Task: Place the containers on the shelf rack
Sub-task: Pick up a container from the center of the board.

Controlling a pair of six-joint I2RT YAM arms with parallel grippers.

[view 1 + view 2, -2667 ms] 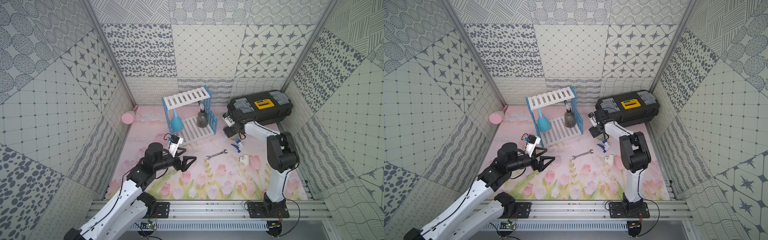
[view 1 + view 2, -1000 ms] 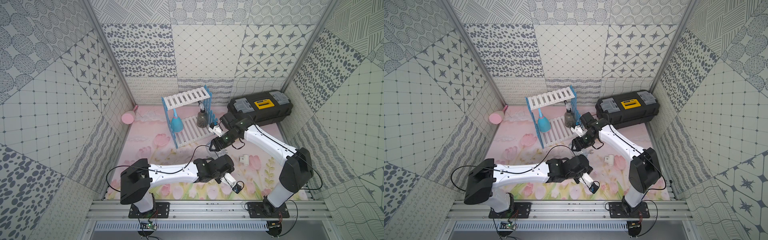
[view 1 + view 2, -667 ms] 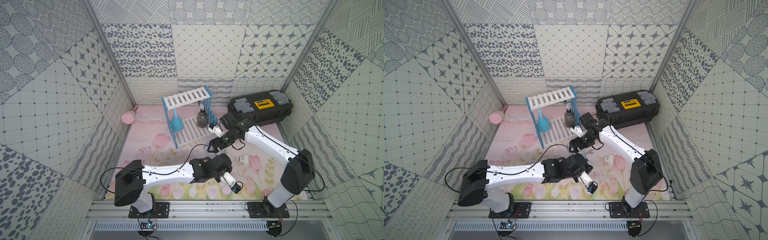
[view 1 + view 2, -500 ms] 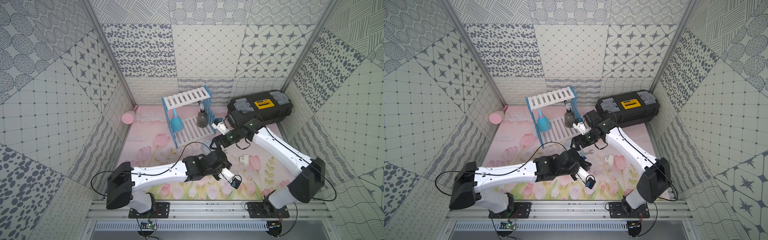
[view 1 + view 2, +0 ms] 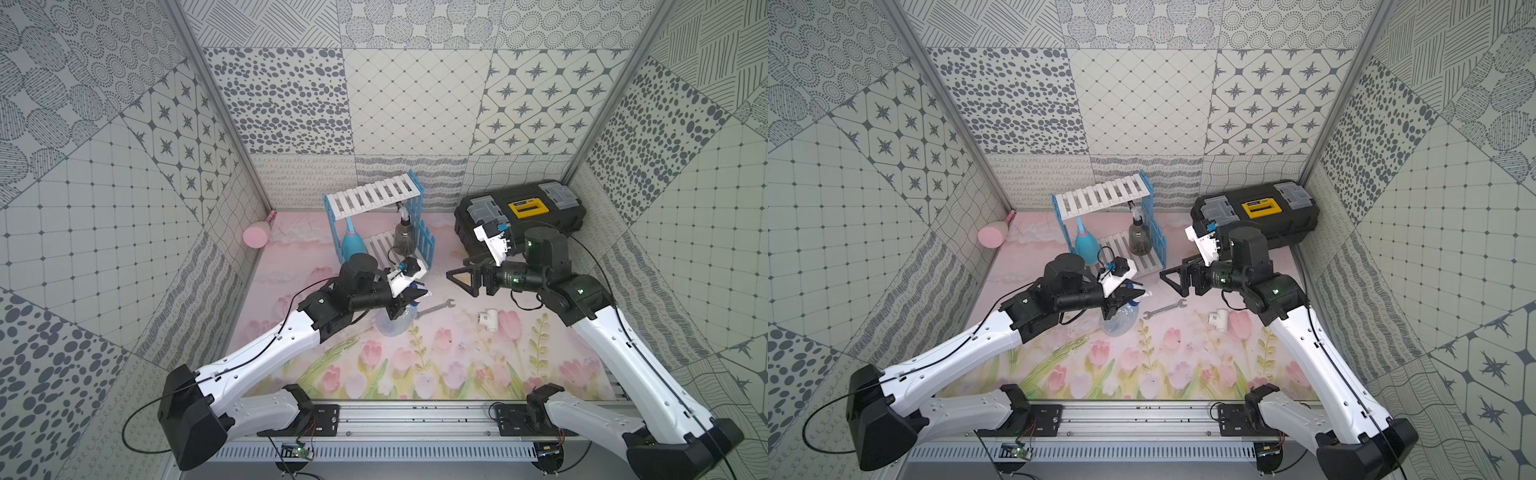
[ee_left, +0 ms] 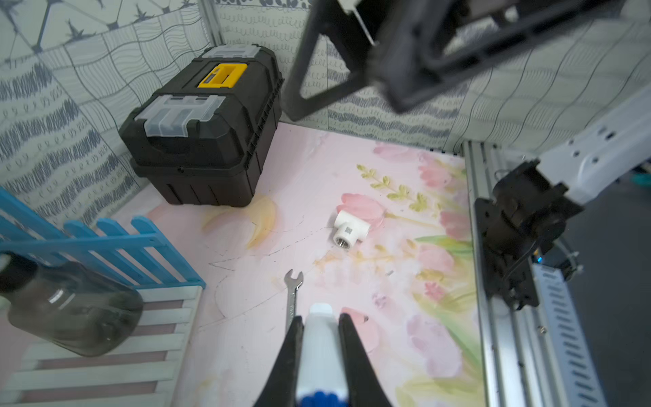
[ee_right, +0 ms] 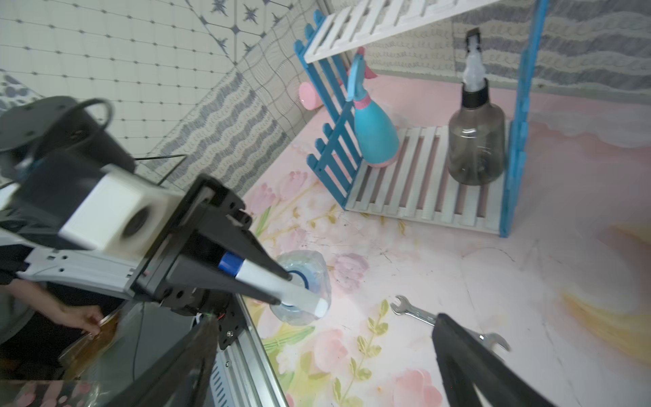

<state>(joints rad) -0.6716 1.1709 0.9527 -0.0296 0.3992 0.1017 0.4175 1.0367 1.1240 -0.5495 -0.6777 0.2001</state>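
Left gripper [image 5: 411, 296] pinches spray head of clear blue-collared bottle [image 5: 395, 322], mid-mat beside wrench [image 5: 434, 308]. Right gripper [image 5: 459, 269] near it, fingers spread. Beyond, shelf rack [image 5: 374, 199]: teal bottle [image 5: 352, 245] and smoky bottle [image 5: 404, 239] upright on lower tier. Cream-pink bottle [image 5: 255, 237] lies in far corner.

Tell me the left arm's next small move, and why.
Probably carry the clear bottle over to the right gripper to hand it across: the left gripper is shut on its spray head, and the right gripper is open nearby.
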